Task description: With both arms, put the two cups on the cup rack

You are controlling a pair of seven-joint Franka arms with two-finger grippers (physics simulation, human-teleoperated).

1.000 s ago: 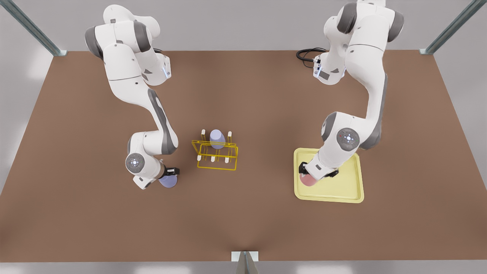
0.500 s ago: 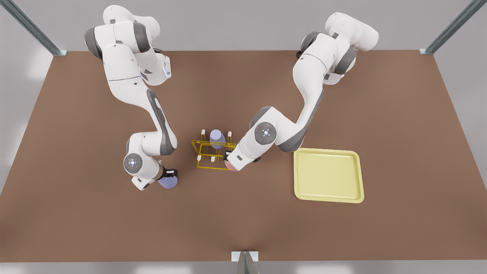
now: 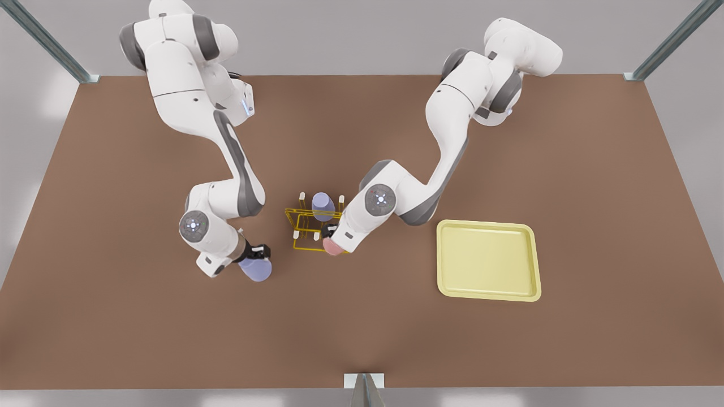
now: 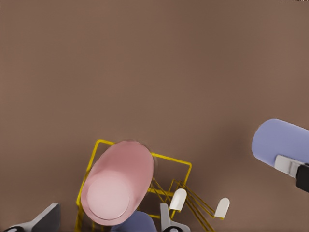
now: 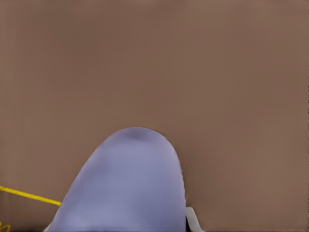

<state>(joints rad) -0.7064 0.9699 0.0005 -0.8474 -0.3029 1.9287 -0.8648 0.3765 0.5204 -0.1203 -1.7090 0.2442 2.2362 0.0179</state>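
Observation:
The salmon pink cup point(image 3: 332, 246) point(image 4: 118, 181) hangs tilted over the near corner of the yellow wire cup rack point(image 3: 319, 229) point(image 4: 172, 160) on the front view's right. My left gripper point(image 3: 330, 233) is open around it, with its grey fingers point(image 4: 47, 220) on either side. A pale lavender cup point(image 3: 255, 269) point(image 5: 128, 186) is held tilted above the table to the front view's left of the rack, and my right gripper point(image 3: 257, 252) is shut on it. Another lavender cup point(image 3: 323, 206) sits upside down on a far peg of the rack.
A pale-yellow rimmed tray point(image 3: 486, 224) lies on the brown table at the front view's right, with nothing in it. White-tipped pegs point(image 4: 178, 199) stand free along the rack's near row. Both arms' elbows lean in over the table's middle.
My left gripper carried the pink cup from the tray across to the rack, then edged further toward the front view's left. My right gripper shifted slightly and tilted the lavender cup more.

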